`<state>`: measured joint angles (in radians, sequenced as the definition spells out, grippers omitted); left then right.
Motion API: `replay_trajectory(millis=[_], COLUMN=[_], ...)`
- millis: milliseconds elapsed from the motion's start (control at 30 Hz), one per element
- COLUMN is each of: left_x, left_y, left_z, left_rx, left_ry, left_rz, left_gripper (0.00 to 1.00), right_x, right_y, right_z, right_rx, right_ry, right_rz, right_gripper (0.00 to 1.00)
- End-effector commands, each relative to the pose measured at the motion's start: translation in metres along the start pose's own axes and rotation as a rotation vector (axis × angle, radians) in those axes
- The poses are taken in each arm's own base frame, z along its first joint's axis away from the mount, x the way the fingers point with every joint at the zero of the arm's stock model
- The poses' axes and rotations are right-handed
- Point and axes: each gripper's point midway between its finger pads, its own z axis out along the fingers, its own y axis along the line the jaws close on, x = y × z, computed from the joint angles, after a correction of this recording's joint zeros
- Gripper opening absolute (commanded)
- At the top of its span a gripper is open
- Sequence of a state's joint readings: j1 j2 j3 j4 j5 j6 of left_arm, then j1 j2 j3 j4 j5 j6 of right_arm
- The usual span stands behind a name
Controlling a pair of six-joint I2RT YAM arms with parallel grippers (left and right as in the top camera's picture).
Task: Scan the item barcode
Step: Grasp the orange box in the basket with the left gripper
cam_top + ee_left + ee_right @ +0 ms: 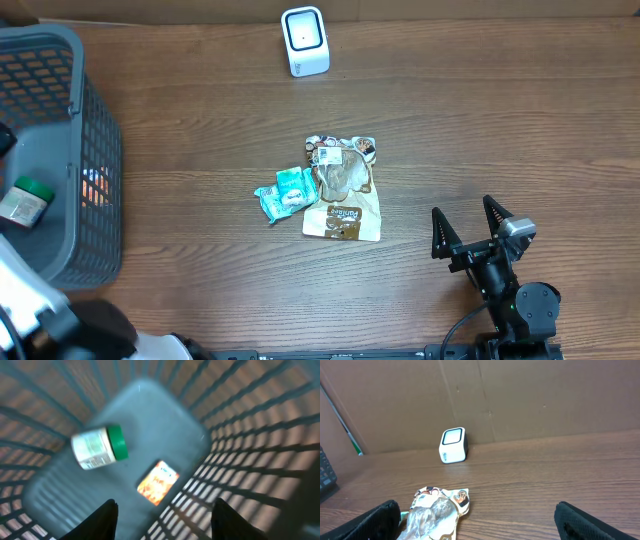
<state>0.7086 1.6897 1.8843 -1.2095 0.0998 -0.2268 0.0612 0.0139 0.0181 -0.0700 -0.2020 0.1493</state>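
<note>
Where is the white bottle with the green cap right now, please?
The white green-capped bottle lies on its side in the grey plastic basket at the overhead view's left edge, near a small orange packet.

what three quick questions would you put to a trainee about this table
1. True or false: the green-capped bottle lies inside the grey basket.
2. Which lies closest to the brown pouch? A green-capped bottle, B teal packet, C grey basket.
3. Fill in: the right hand stands ____, with nothing between its fingers.
Key: 1 true; 2 B; 3 open.
</note>
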Motion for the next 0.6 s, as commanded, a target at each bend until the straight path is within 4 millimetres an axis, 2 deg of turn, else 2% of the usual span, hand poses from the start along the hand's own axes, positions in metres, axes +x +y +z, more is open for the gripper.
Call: replay_trajectory(millis=[0, 167, 433, 567], left_x=[0.015, 0.033, 0.064, 0.086], left_y=[-0.001, -0.008, 0.004, 0.011], left_z=[0.037, 0.075, 0.121, 0.144], left_rx=[0.026, 0.105, 0.104, 0.105], left_ry=[0.121, 0.245, 0.417, 0.512], left_rz=[0.116, 0.212, 0.257, 0.271], left_gripper=[0.45, 0.46, 0.47, 0.41], right_x=[0.001, 0.001, 0.001, 0.001], right_y=[-0.001, -0.001, -0.001, -0.001], right_z=[0.000, 0.000, 0.000, 0.000], right_rx=[0.004, 0.004, 0.004, 0.004], right_ry=[-0.007, -0.007, -0.007, -0.007], right_rz=[-0.005, -0.005, -0.005, -0.005], right_gripper=[1.00, 1.00, 1.00, 1.00])
